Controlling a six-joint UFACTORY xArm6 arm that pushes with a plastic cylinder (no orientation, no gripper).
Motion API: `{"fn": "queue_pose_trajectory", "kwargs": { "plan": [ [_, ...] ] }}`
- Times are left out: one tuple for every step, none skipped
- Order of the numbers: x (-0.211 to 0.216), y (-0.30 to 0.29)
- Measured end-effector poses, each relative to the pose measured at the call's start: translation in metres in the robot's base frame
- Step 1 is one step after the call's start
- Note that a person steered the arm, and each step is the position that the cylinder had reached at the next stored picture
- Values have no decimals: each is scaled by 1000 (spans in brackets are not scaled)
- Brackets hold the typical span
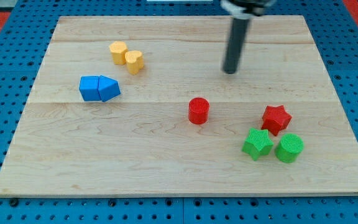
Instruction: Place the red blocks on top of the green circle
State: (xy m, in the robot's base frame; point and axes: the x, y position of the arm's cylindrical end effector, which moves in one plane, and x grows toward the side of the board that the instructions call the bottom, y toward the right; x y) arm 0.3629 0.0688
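No jaws exist on this rod; my tip (pixel 230 71) stands alone, up and right of the red cylinder (pixel 198 111). On the smooth wooden board (pixel 166 162), the red star (pixel 276 118) sits just above the green circle (pixel 289 148), beside the green star (pixel 257 144). These ribbed blocks look light, stiff and likely slide easily; I would push each flat side.

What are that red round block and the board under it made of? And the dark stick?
The red cylinder looks like matte plastic, probably 3D-printed: fine ridges line its sides. The board appears to be pale, unvarnished wood, with grain and plank seams showing. The rod ending in my tip, which sits toward the view's top from the red cylinder, looks like dark, slightly glossy metal or plastic; I cannot tell which.
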Motion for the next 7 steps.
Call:
{"fn": "queue_pose_trajectory", "kwargs": {
  "plan": [
    [25,-23],
    [28,-29],
    [34,-37],
    [66,-78],
    [89,-98],
    [112,-20],
    [67,-64]
  ]
}}
